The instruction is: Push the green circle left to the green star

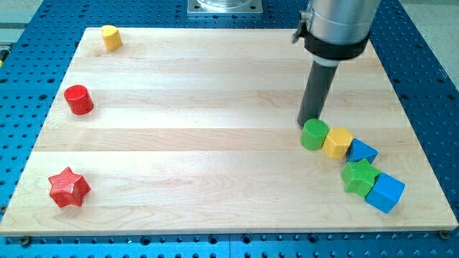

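The green circle (313, 135) stands at the view's right, touching a yellow hexagon block (337, 142) on its right. The green star (359, 177) lies below and to the right of it, between a blue triangle (362, 151) and a blue cube (386, 192). My tip (310, 122) rests on the board right at the top edge of the green circle, touching or almost touching it.
A yellow block (110, 36) sits at the top left, a red cylinder (79, 99) at the left edge, and a red star (69, 188) at the bottom left. The wooden board (201, 136) ends close to the right of the blue cube.
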### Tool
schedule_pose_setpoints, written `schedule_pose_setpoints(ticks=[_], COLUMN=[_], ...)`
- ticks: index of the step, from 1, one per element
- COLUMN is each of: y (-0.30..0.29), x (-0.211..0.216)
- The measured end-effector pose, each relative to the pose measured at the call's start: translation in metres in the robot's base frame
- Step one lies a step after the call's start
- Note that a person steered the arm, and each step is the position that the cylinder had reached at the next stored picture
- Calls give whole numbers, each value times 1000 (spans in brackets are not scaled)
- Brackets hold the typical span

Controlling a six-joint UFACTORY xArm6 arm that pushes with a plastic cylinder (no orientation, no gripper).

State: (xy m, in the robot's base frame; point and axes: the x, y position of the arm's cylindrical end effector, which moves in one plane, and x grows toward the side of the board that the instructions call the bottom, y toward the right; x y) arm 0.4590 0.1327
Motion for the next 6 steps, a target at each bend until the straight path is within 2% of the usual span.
schedule_pose_setpoints(ticks=[1,2,3,4,6], y=[3,5,7,-19,-24], x=[8,46,49,39,86])
